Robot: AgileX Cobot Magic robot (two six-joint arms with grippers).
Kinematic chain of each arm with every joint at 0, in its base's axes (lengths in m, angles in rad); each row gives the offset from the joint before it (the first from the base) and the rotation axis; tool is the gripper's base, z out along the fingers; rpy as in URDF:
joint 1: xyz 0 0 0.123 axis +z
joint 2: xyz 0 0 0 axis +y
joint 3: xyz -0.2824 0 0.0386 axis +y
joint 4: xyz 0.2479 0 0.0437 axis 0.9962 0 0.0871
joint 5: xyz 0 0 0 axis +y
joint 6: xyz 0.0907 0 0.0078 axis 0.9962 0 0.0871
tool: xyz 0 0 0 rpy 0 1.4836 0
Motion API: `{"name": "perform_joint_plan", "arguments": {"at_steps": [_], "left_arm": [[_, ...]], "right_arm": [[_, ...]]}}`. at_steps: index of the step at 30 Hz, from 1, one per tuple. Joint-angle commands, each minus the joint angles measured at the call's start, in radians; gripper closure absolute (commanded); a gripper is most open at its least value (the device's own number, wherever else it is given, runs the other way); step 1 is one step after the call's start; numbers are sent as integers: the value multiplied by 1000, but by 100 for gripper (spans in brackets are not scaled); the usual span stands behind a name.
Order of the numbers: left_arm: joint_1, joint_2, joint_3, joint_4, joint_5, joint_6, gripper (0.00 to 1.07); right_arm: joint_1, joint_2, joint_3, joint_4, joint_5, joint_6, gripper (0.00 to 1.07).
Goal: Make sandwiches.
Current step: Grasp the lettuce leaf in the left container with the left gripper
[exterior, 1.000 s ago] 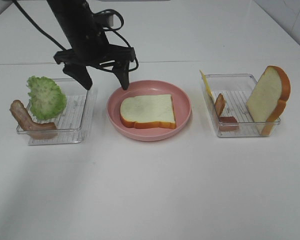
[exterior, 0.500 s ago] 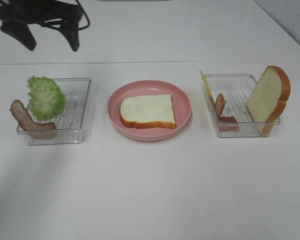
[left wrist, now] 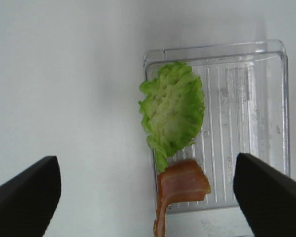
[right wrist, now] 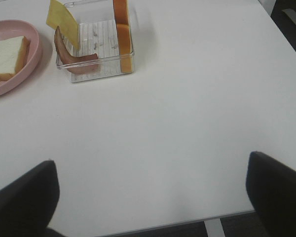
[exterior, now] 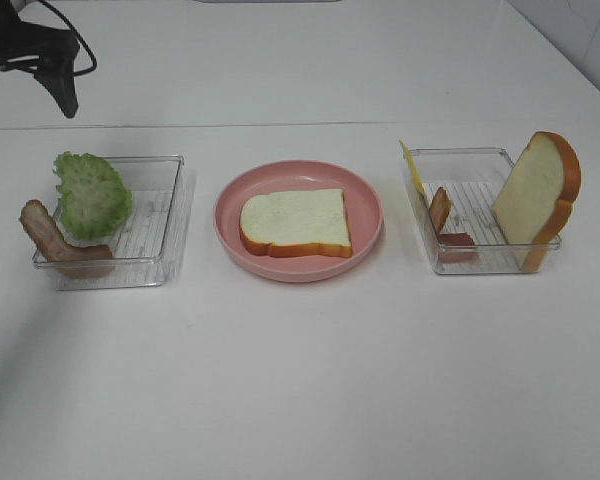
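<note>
Bread [exterior: 296, 220] plated; left tool [left wrist: 147, 192], apart, hangs facing lettuce [left wrist: 172, 111] at plate's [exterior: 230, 205] 9 o'clock, and should next descend to clamp it; right tool [right wrist: 150, 192] also apart.

At the far left of the high view, the left arm [exterior: 20, 35] is a matte black mass, with a thin black cable [exterior: 93, 58] looping off its right side. One of the left fingers [exterior: 65, 95] shows below it as a tapered black prong with a blunt tip. Seen from the wrist camera, the left fingers [left wrist: 24, 195] are plain black wedges with smooth, unmarked faces. The right fingers [right wrist: 278, 195] look the same, perhaps slightly rounder at the corners, though they are blurred.
</note>
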Motion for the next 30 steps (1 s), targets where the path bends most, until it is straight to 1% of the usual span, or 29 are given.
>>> {"name": "perform_joint_plan", "arguments": {"at_steps": [1,6,7,9,10,12,18,20,21,23,24,26,27,28,29,30], "left_arm": [[-1,65,7,-4,78,7,20],[-1,114,4,-4,52,7,21],[-1,124,3,-4,50,7,24],[-1,137,3,-5,46,7,25],[-1,145,3,-5,45,7,29],[-1,158,3,-5,42,7,31],[-1,168,3,-6,24,7,31],[-1,169,3,-6,9,10,37],[-1,169,3,-6,9,10,37],[-1,173,3,-6,-7,19,43],[-1,173,3,-6,-7,19,43],[-2,185,3,-7,-15,28,55],[-2,185,3,-7,-15,28,55],[-5,185,3,-7,-15,32,60],[-7,188,3,-6,-18,49,70],[-7,188,3,-6,-18,49,70]], "right_arm": [[-4,-30,3,-2,-4,7,9],[-4,-30,3,-2,-4,7,9],[-4,-30,3,-2,-4,7,9],[-4,-30,3,-2,-4,7,9],[-4,-30,3,-2,-4,7,9],[-4,-30,3,-2,-4,7,9],[-4,-30,3,-2,-4,7,9],[-4,-30,3,-2,-4,7,9],[-4,-30,3,-2,-4,7,9],[-4,-30,3,-2,-4,7,9],[-4,-30,3,-2,-4,7,9],[-4,-30,3,-2,-4,7,9],[-4,-30,3,-2,-4,7,9],[-4,-30,3,-2,-4,7,9],[-4,-30,3,-2,-4,7,9],[-4,-30,3,-2,-4,7,9]]}}
